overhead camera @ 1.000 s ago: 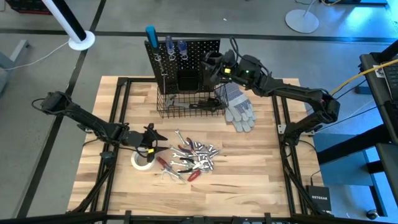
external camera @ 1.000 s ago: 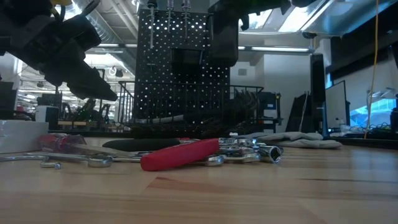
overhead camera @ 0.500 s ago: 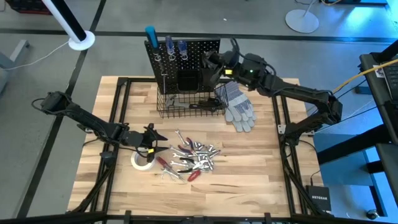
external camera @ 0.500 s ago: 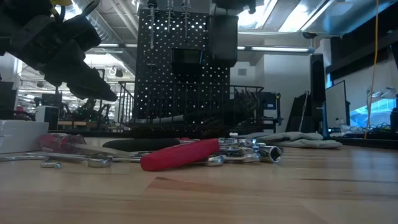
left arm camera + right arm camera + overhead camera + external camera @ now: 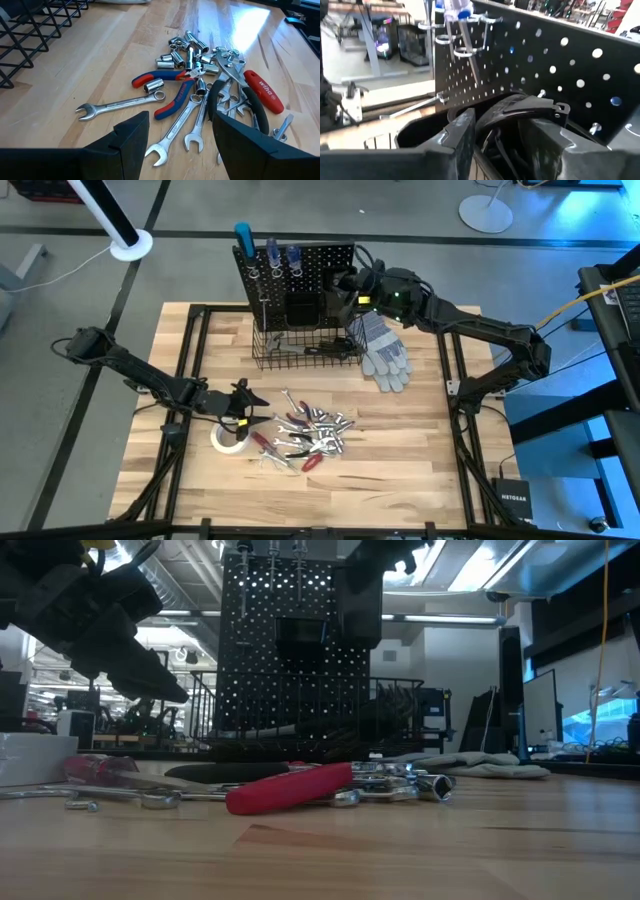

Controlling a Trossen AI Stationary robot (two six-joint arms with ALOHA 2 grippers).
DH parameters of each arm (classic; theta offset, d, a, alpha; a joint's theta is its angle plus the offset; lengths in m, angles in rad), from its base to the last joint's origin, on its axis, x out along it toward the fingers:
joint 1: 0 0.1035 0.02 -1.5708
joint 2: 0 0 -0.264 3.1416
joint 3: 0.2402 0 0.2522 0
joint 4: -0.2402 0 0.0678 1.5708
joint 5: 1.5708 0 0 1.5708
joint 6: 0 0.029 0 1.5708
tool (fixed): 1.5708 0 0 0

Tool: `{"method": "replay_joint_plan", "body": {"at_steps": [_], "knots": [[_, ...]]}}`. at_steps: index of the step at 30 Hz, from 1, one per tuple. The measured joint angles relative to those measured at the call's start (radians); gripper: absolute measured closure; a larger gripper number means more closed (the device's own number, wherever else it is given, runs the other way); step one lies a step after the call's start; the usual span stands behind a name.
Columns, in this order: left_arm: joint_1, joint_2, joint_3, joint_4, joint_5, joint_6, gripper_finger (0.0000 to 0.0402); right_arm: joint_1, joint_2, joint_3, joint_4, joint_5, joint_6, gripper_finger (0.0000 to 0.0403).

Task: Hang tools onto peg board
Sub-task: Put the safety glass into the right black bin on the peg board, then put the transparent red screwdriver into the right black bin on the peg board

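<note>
Since a second ago the right gripper has edged closer along the peg board; the left gripper has not moved, fingers spread above the tools heaped on the bench. We cannot tell whether the right fingers grip anything (dark shapes fill the gap); we judge they could snag a hook.

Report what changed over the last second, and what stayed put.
The right claw at the peg board shifted slightly to the right; whether it holds anything is unclear. The left claw stayed open over the tape roll, and the tool pile and gloves did not move.
</note>
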Motion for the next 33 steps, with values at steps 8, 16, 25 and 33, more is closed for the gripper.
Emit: {"method": "replay_joint_plan", "body": {"at_steps": [8, 16, 25, 33], "knots": [[0.000, 0.000, 0.000, -0.001, 0.004, 0.000, 0.0192, -0.001, 0.005, 0.138, -0.227, 0.003, 0.014, 0.0215], [0.000, 0.000, 0.000, -0.002, 0.006, 0.000, 0.0192, -0.001, 0.007, 0.248, -0.475, 0.019, 0.056, 0.0183], [0.000, 0.000, 0.000, -0.003, 0.006, 0.000, 0.0192, 0.081, -0.002, 0.327, -0.658, -0.031, 0.059, 0.0182], [0.000, 0.000, 0.000, -0.003, 0.006, -0.001, 0.0192, 0.358, 0.006, 0.282, -0.730, -0.053, 0.059, 0.0182]]}}
